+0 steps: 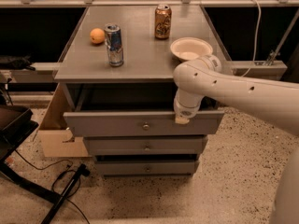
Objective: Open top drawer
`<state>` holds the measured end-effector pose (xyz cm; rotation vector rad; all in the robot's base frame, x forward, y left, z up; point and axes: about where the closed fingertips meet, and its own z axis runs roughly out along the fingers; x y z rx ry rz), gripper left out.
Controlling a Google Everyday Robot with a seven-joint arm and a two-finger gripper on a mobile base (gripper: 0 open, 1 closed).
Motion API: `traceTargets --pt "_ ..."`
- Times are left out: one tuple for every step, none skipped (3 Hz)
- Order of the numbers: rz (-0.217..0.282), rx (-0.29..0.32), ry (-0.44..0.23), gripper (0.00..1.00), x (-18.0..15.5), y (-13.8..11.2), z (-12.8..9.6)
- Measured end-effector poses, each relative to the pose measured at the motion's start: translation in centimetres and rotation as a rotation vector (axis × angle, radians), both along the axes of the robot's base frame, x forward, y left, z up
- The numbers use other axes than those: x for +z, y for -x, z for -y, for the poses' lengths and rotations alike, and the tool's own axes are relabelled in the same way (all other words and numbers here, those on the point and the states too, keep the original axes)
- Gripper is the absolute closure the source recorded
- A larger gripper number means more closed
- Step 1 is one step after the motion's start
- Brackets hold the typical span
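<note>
Grey laminate cabinet (140, 55) is observed at centre, on a speckled floor, with three drawers stacked in its front. A white robot arm (243, 90) is seen entering from the right and bending down across the cabinet's right front corner. The top drawer (117, 124), the widest front, is found standing partly out of the carcass, with a dark gap between its upper edge and the cabinet top. Two narrower drawers (121, 146) below it are noted flush and closed. A cardboard box (53, 120) is recorded against the cabinet's left side.

On the top surface, a cream bowl (191, 48) is located near the right edge, just behind the arm's elbow. A silver-blue can (114, 45) and a brown can (162, 21) are seen upright and well apart, with an orange (97, 35) near the silver-blue can. The gripper (182, 120) is positioned at the top drawer's upper edge, right of the round knob (146, 126); whether it is apart or closed cannot be told.
</note>
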<state>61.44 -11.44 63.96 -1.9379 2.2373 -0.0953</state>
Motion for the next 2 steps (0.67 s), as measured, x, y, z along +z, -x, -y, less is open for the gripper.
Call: traceTargets --pt "0.000 0.000 0.000 1.00 0.23 -0.02 -0.01" --pt "-0.016 0.002 0.006 1.00 0.52 0.49 0.34"
